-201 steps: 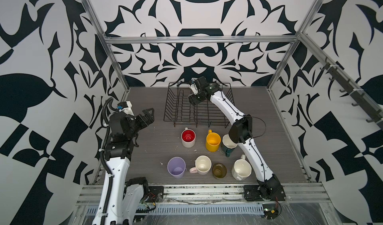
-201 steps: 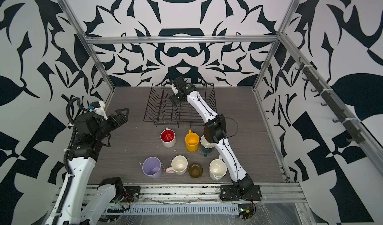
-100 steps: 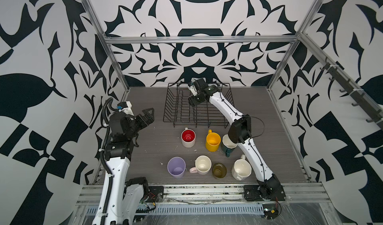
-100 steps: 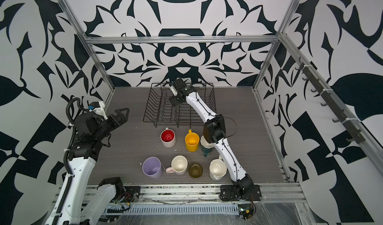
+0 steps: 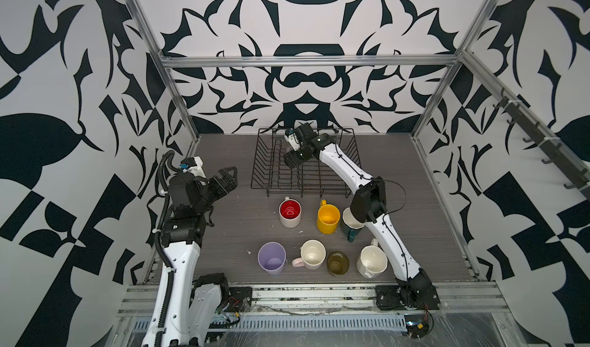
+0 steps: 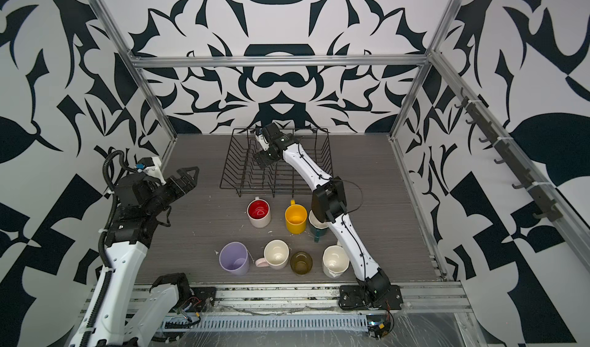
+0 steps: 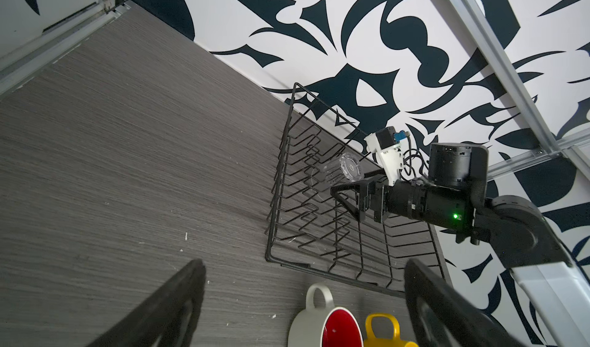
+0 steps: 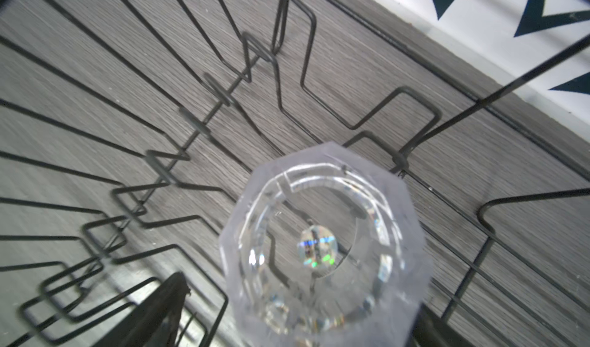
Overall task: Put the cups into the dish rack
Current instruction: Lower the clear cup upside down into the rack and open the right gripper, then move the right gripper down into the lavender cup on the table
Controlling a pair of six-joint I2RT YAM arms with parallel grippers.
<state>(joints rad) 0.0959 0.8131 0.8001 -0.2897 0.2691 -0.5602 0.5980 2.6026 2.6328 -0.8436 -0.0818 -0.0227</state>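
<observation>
The clear glass (image 8: 319, 243) stands mouth down in the dish rack (image 6: 230, 158), toward the rack's far left corner. Its thick faceted base is turned up at the right gripper (image 5: 291, 160). The coming move turns on this: the glass lies straight ahead of the gripper along the fingers' own line. Its long axis is roughly upright and in line with the approach, with one finger on each side of the base.

In the right wrist view a strip of rack shows between one finger and the glass, so the jaws look spread and the glass let go. The other finger sits at the picture's border, so contact there is hard to rule out. I judge that the way out is straight back along that axis, since a sideways pull could catch the base and tip the glass against the dividers.

The left gripper (image 5: 231, 179) hangs spread wide and empty over the left edge of the table (image 5: 223, 150), well apart from the rack. Seven cups stand on the table's near half. The red-lined white mug (image 5: 290, 213) and lilac tumbler (image 5: 271, 259) lie nearer the left gripper. The dark green mug (image 5: 351, 225) sits under the right arm, nearer that side.
</observation>
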